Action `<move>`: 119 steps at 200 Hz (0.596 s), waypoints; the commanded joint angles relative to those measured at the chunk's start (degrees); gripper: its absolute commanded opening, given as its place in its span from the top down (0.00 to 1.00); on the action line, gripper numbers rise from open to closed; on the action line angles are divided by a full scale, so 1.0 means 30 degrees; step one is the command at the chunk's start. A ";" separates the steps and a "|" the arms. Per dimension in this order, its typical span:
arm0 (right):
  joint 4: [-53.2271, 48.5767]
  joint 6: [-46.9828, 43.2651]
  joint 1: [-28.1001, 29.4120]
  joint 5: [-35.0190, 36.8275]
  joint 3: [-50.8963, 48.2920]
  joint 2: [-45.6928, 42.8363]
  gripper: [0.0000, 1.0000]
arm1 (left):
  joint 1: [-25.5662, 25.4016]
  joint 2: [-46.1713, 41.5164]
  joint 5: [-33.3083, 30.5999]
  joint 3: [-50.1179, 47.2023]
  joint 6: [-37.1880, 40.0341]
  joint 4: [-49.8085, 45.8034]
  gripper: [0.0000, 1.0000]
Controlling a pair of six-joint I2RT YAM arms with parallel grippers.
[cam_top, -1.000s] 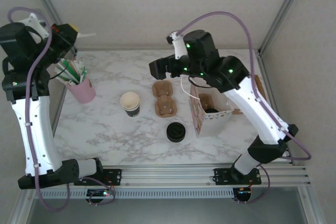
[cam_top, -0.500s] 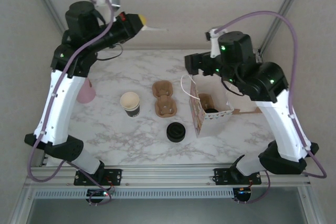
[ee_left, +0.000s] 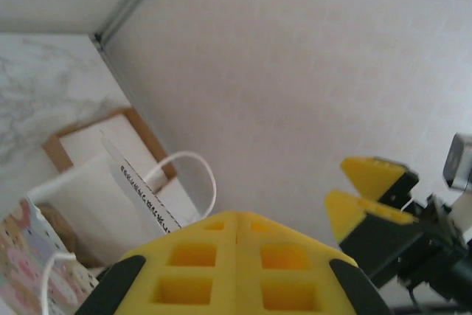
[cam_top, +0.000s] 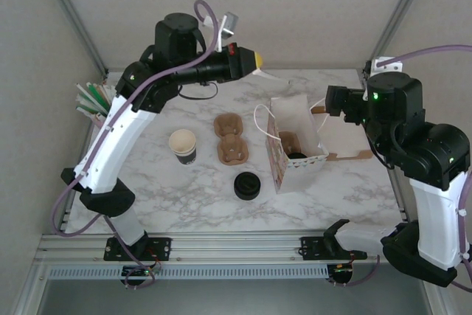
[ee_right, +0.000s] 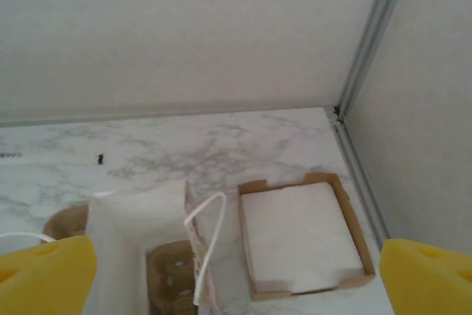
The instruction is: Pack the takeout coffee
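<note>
We should ease the left end effector, closed on a white stick, into the bag at 5 o'clock; right end effector open.

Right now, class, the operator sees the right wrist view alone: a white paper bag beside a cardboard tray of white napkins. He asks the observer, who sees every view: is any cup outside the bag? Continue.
Observer: A lidless cream paper cup with a black lower band, upright, left of the white paper bag.
Operator: Anything between them?
Observer: A brown pulp cup carrier, flat on the marble table.
Operator: And the other arm?
Observer: The left gripper is shut, raised over the table's far side.
</note>
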 commanded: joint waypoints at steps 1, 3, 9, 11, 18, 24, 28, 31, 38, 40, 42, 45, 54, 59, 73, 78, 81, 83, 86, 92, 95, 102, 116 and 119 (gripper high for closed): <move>-0.0707 0.0674 -0.0597 0.0480 -0.0557 0.0225 0.01 | -0.0649 -0.0187 0.0272 -0.0454 0.0346 -0.0495 1.00; -0.0736 0.0686 -0.0703 0.0351 -0.0581 0.0255 0.01 | -0.0722 -0.0155 0.0289 -0.0443 0.0370 -0.0552 1.00; -0.0752 0.0735 -0.0971 0.0028 -0.0724 0.0280 0.01 | -0.0930 0.0017 0.0309 -0.0442 0.0456 -0.0711 1.00; -0.0740 0.0745 -0.1067 -0.0143 -0.0777 0.0283 0.01 | -0.0990 0.0072 0.0320 -0.0433 0.0486 -0.0767 1.00; -0.0711 0.0752 -0.1436 -0.0694 -0.0958 0.0293 0.01 | -0.1167 0.0251 0.0351 -0.0422 0.0603 -0.0990 1.00; -0.0748 0.0759 -0.1803 -0.1203 -0.1105 0.0345 0.01 | -0.1312 0.0373 0.0324 -0.0450 0.0694 -0.1139 1.00; -0.0786 0.0785 -0.2057 -0.1529 -0.1202 0.0383 0.01 | -0.1419 0.0454 0.0298 -0.0492 0.0754 -0.1228 1.00; -0.0776 0.0802 -0.2298 -0.1832 -0.1333 0.0455 0.01 | -0.1494 0.0502 0.0276 -0.0519 0.0828 -0.1274 1.00; -0.0785 0.0795 -0.2657 -0.2353 -0.1502 0.0506 0.01 | -0.1601 0.0622 0.0222 -0.0575 0.0952 -0.1403 1.00; -0.0770 0.0826 -0.2741 -0.2532 -0.1579 0.0523 0.01 | -0.1626 0.0692 0.0174 -0.0583 0.0983 -0.1460 1.00; -0.0745 0.0804 -0.2887 -0.2650 -0.1657 0.0512 0.01 | -0.1633 0.0724 0.0139 -0.0564 0.1013 -0.1519 1.00; -0.0714 0.0800 -0.3124 -0.2983 -0.1781 0.0526 0.01 | -0.1657 0.0811 0.0059 -0.0605 0.1048 -0.1574 1.00; -0.0535 0.0831 -0.3716 -0.3895 -0.2128 0.0586 0.01 | -0.1688 0.1069 -0.0162 -0.0628 0.1128 -0.1715 1.00; -0.0449 0.0843 -0.4015 -0.4367 -0.2314 0.0608 0.01 | -0.1666 0.1212 -0.0215 -0.0631 0.1209 -0.1756 1.00; -0.0153 0.0845 -0.5030 -0.5684 -0.2815 0.0640 0.01 | -0.1748 0.1822 -0.0442 -0.0644 0.1286 -0.1806 1.00; -0.0073 0.0846 -0.5424 -0.6083 -0.2993 0.0637 0.01 | -0.1779 0.2085 -0.0574 -0.0610 0.1337 -0.1784 1.00; -0.0029 0.0846 -0.5620 -0.6353 -0.3105 0.0641 0.01 | -0.1807 0.2244 -0.0671 -0.0527 0.1385 -0.1790 1.00; 0.0049 0.0849 -0.5871 -0.6558 -0.3196 0.0645 0.01 | -0.1824 0.2357 -0.0731 -0.0498 0.1414 -0.1806 1.00; 0.0105 0.0847 -0.6042 -0.6748 -0.3263 0.0631 0.01 | -0.1853 0.2524 -0.0827 -0.0421 0.1471 -0.1837 1.00; 0.0211 0.0838 -0.6437 -0.7259 -0.3431 0.0645 0.01 | -0.1854 0.2899 -0.1115 -0.0238 0.1560 -0.1933 1.00; 0.0273 0.0841 -0.6669 -0.7463 -0.3519 0.0646 0.01 | -0.1889 0.3119 -0.1314 -0.0067 0.1614 -0.2010 1.00; 0.0439 0.0845 -0.7104 -0.8048 -0.3724 0.0635 0.01 | -0.1924 0.3640 -0.1757 0.0322 0.1758 -0.2284 1.00; 0.0764 0.0904 -0.7830 -0.9020 -0.4180 0.0645 0.01 | -0.1954 0.4602 -0.2098 0.0987 0.1899 -0.2485 1.00; 0.0870 0.0919 -0.7989 -0.9166 -0.4312 0.0598 0.01 | -0.1982 0.4804 -0.2107 0.1083 0.1902 -0.2427 1.00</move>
